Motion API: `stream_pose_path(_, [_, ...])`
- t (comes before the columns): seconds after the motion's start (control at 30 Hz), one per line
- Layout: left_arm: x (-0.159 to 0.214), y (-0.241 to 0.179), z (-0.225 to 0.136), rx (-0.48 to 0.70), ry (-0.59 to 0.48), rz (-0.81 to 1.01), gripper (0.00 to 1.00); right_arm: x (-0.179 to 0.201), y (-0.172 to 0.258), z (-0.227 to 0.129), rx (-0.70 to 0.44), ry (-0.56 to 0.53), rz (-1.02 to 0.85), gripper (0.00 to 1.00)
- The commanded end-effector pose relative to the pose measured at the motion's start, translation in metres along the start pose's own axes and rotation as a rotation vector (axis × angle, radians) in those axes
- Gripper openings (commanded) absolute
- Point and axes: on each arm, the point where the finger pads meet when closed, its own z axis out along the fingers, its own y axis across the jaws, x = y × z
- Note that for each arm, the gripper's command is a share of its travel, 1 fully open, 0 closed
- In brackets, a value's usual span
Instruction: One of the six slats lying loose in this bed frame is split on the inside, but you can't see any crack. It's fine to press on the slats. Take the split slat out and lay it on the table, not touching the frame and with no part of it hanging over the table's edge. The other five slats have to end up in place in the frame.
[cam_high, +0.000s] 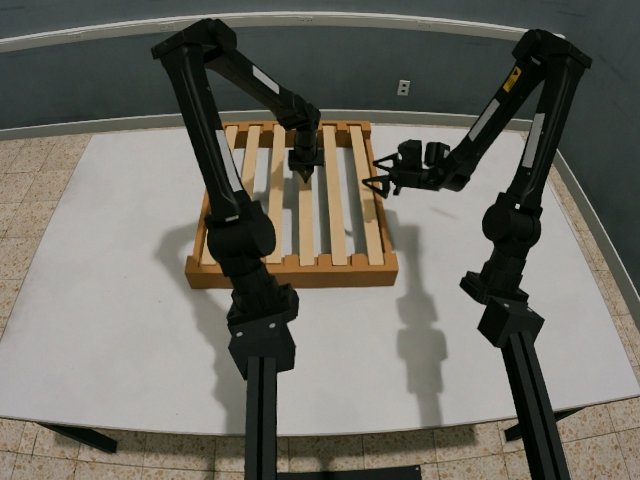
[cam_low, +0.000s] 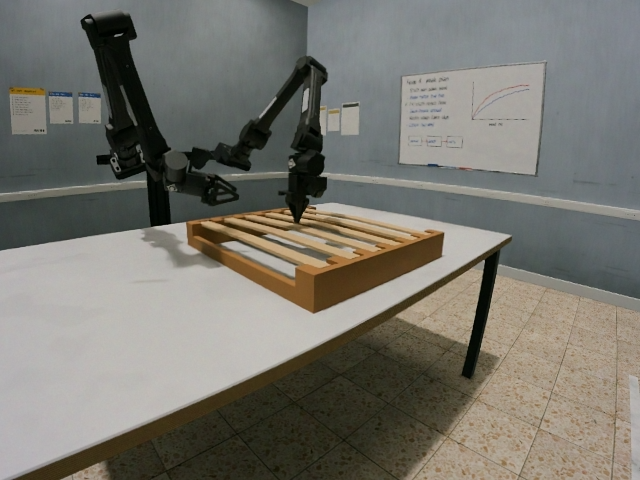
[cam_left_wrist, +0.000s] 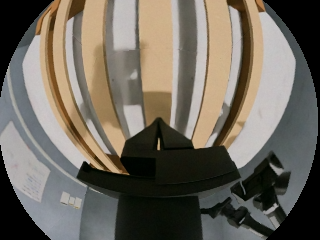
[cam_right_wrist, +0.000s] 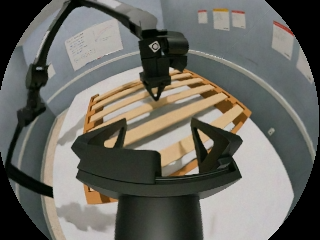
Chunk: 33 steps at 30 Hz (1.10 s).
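Note:
The orange-brown bed frame (cam_high: 292, 279) (cam_low: 377, 274) lies on the table with six pale slats running across it, all seated in its notches where their ends show. No crack shows. My left gripper (cam_high: 306, 181) (cam_low: 297, 222) (cam_left_wrist: 158, 121) (cam_right_wrist: 156, 100) is shut and empty, pointing straight down at the fourth slat (cam_high: 306, 232) (cam_left_wrist: 156, 45) from the left in the top view. Its tips are at or just above that slat; contact is unclear. My right gripper (cam_high: 368, 172) (cam_low: 237, 195) (cam_right_wrist: 158, 121) is open and empty, above the frame's right side near the sixth slat (cam_high: 372, 235).
The white table (cam_high: 124, 310) (cam_low: 129, 320) extends on both sides of the frame and in front of it in the top view. The left arm hides parts of the leftmost slats there. A wall stands behind the table.

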Motion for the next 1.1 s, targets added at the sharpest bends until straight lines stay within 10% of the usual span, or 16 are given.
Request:
stream_pose_path(0.0, [-0.028, 0.008, -0.001, -0.001, -0.031, -0.026, 0.00, 0.005, -0.002, -0.001, 0.012, -0.012, 0.028, 1.00])
stream_pose_path(1.07, [-0.026, 0.005, 0.043, 0.001, -0.035, -0.023, 0.00, 0.004, -0.011, -0.005, 0.029, -0.046, 0.051, 1.00])
